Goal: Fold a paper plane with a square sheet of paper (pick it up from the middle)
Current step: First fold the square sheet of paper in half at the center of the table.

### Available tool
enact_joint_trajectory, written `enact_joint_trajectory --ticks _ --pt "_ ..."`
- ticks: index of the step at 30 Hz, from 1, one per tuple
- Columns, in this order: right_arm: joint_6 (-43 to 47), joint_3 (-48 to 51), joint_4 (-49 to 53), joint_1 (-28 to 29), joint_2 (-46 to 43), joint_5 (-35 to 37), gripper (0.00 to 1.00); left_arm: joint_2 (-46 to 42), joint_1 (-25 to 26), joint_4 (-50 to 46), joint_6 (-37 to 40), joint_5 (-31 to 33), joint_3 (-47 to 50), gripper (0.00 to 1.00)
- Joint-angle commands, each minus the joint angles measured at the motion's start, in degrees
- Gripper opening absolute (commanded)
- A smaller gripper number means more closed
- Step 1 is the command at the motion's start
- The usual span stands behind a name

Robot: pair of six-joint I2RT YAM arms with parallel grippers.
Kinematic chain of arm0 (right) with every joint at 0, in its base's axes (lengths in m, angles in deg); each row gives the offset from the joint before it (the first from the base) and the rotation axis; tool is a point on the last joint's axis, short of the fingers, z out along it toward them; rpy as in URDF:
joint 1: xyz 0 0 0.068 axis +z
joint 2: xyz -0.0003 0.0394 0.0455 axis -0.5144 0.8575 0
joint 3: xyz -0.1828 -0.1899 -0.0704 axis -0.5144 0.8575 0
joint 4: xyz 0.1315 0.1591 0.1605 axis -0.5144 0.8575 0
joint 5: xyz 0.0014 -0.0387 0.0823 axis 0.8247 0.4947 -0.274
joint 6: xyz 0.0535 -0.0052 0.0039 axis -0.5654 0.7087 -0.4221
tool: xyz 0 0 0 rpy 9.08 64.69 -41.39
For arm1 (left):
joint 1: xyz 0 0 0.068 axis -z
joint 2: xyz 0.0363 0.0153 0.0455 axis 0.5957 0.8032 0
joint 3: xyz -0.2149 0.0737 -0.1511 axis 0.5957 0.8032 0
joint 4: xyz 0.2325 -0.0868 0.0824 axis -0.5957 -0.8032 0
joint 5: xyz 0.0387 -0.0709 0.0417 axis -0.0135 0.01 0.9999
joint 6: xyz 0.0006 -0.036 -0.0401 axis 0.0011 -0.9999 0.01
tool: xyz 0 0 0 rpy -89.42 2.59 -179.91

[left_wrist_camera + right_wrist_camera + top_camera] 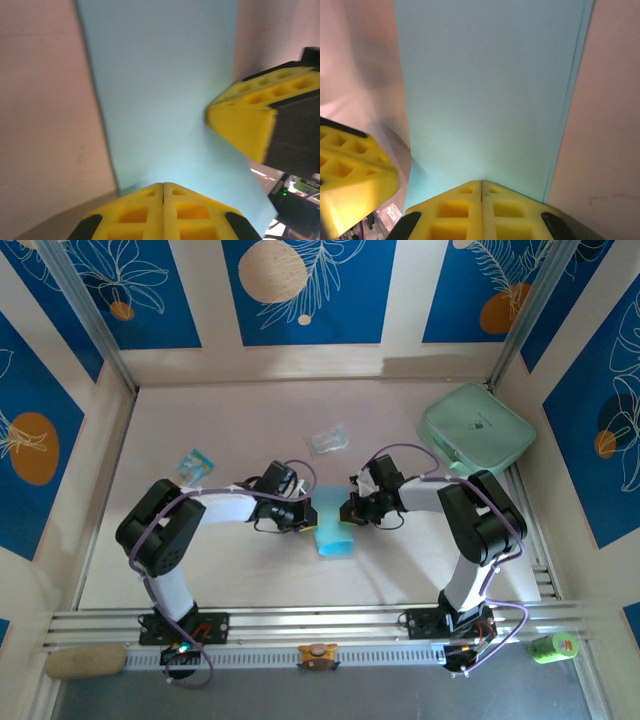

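The pale worktop (200, 560) carries everything, with the left arm (165, 525) and the right arm (480, 515) bent inward so their tips nearly meet at its middle. A mint-green case (477, 430) lies well beyond the right gripper (346, 510), out towards that arm's far outer side.

The light-blue sheet of paper (333, 538) lies between the two grippers as a narrow band with straight long edges, its near end reaching a little past them towards the arm bases. In the left wrist view the paper (160, 85) runs away from the tips of the left gripper (163, 186), and the right gripper's yellow fingers (245, 122) touch its edge on one side. The right wrist view shows the same from the other side.

Both grippers are fully closed, fingers pressed together with no gap. Their tips meet the paper; whether an edge is nipped between them cannot be told.

A clear crumpled wrapper (328, 440) sits beyond both grippers. A small blue-and-white packet (195, 462) lies well off to the left gripper's (307, 517) outer side.
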Motion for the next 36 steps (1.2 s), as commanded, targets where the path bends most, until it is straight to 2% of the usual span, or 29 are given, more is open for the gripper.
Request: enact_joint_trajectory --ticks 1,5,11,20,28,36 --pt "0.7 1.7 4.6 -0.3 1.5 2.9 0.00 -1.0 1.0 3.7 -3.2 -3.5 1.0 0.05" --pt "0.7 1.8 4.6 -0.3 1.5 2.9 0.00 1.2 1.9 3.8 -2.6 -5.0 1.6 0.05" --pt "0.7 1.7 4.8 -0.3 1.6 3.0 0.00 3.1 2.1 2.0 -0.8 -3.1 5.0 0.00" --pt "0.2 2.6 4.3 -0.4 0.1 4.3 0.00 0.8 2.1 -2.3 4.0 1.4 7.8 0.00" --pt "0.2 2.4 4.3 -0.4 0.7 3.8 0.00 -4.5 2.9 -2.5 -0.5 -0.6 4.1 0.00" --pt "0.3 2.3 4.4 -0.4 1.0 3.8 0.00 -1.4 5.1 4.3 -4.7 -4.6 5.5 0.00"
